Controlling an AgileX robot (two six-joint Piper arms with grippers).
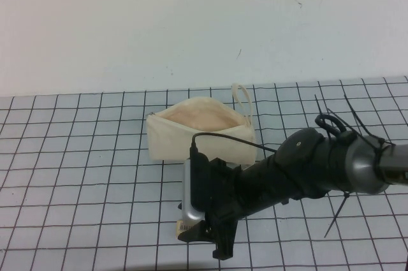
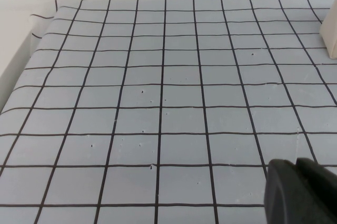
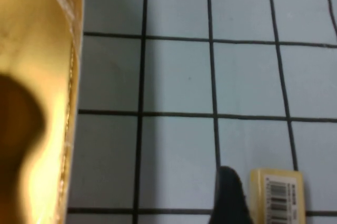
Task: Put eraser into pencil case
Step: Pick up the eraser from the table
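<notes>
Gridded mat [image 1: 76, 156]: right gripper [image 1: 207, 236] touches eraser [image 1: 183, 226]; left gripper [image 2: 300, 192] apart.

The left pincer [image 2: 303, 192] hangs over the grid mat [image 2: 158, 103], the pencil case [image 2: 330, 37] well apart.

A pale grey-blue table [image 1: 76, 156] ruled with a black grid runs back to a white wall. The pencil case [image 1: 203, 136] sits on it toward the far edge, about midway across, its mouth open. The eraser [image 1: 185, 226] lies flat on the table near the front edge, barcode label up, well apart from the case.

The right gripper [image 1: 213, 236] hangs low just beside the eraser; the left gripper [image 2: 300, 192] hovers over bare grid at the left side.
</notes>
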